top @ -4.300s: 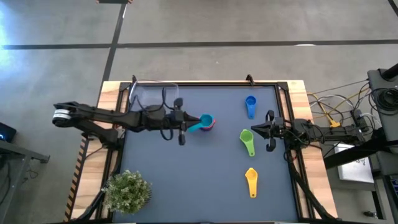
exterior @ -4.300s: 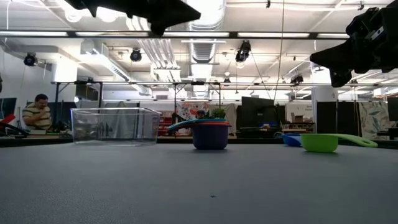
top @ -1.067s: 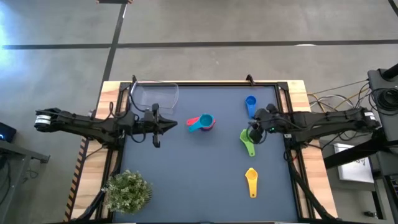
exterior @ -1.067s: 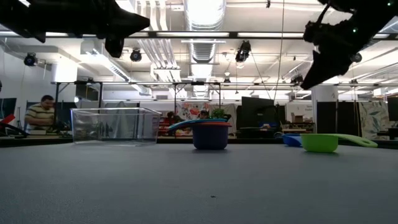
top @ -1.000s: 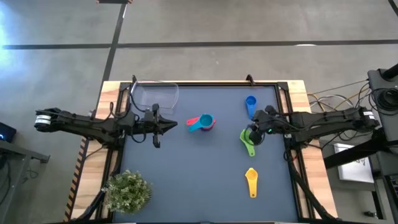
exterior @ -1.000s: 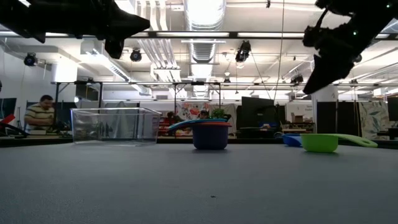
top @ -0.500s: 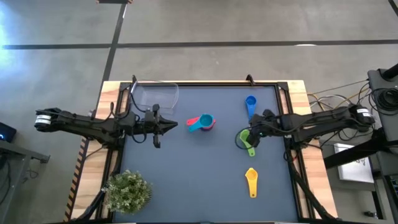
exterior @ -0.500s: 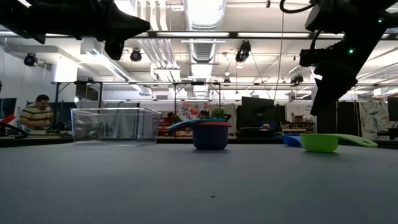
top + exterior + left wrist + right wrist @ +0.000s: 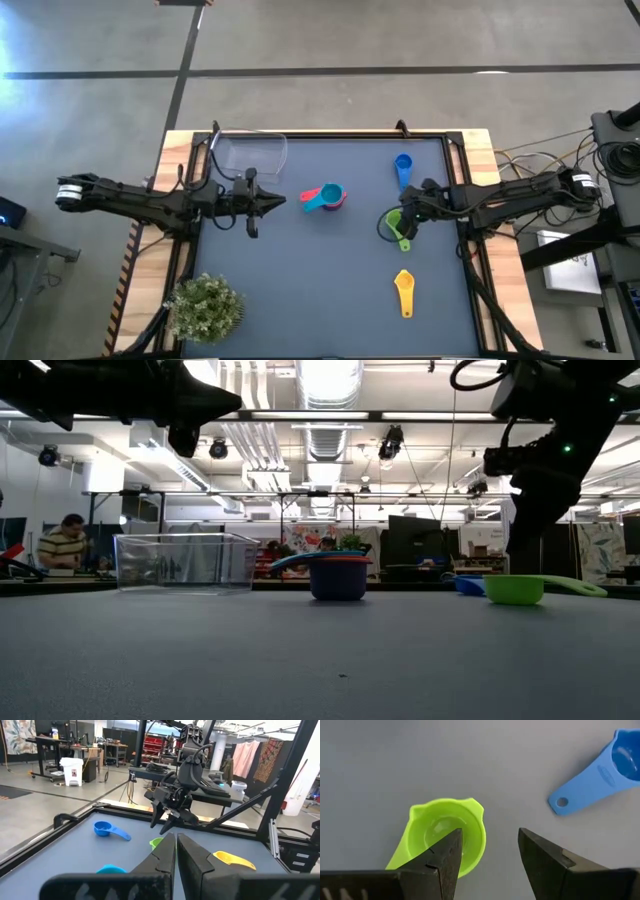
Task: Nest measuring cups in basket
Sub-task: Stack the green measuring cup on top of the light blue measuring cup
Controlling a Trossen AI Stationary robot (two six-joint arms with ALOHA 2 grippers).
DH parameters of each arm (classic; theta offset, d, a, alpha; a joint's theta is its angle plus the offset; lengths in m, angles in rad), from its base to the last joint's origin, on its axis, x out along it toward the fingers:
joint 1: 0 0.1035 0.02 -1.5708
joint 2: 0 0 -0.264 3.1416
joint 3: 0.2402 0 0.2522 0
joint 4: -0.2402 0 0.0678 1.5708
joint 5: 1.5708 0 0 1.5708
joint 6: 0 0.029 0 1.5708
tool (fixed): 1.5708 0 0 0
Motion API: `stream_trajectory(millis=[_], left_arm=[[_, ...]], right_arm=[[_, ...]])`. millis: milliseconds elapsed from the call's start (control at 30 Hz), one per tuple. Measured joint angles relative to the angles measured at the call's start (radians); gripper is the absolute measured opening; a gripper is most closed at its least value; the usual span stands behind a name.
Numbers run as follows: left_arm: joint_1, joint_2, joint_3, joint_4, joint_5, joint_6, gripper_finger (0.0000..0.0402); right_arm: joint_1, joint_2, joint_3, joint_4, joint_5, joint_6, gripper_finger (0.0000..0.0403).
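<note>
Grippers first: left gripper (image 9: 266, 202) hangs clenched on nothing, above the mat beside the basket (image 9: 250, 153), which sits clear and empty at the far-left corner. Right gripper (image 9: 487, 857) is partly open over the green cup (image 9: 449, 834), holding nothing; one finger sits above the bowl, the other over bare mat beside the rim.

Left to right across the mat (image 9: 320, 290): a bushy plant (image 9: 205, 308) at the near-left corner, then a nested stack (image 9: 328, 196) mid-table with teal on top and red and purple showing beneath, then the blue cup (image 9: 402, 169) far right, the green cup, and the yellow cup (image 9: 403, 291) nearest.

Handling, as a judgement: the scoops look like thin rigid moulded plastic, very light, smooth and glossy, so likely to skate on the matte mat if nudged. Round bowls with small pour lips and short flat handles; the blue handle has a hanging hole. Best hold on green looks like a rim pinch, one finger inside the bowl and one outside. The flat handle is the alternative, but it lies low on the mat. Not fragile; slip or twist in the fingers is the main risk.
</note>
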Motion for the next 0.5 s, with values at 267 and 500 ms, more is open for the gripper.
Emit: stream_trajectory(millis=[267, 500], left_arm=[[0.0, 0.0, 0.0, 0.0, 0.0, 0.005, 0.0], [0.0, 0.0, 0.0, 0.0, 0.0, 0.022, 0.0]], right_arm=[[-0.061, 0.031, 0.0, 0.027, -0.075, -0.042, 0.0183], [-0.127, 0.097, 0.0, 0.08, -0.159, -0.097, 0.0183]])
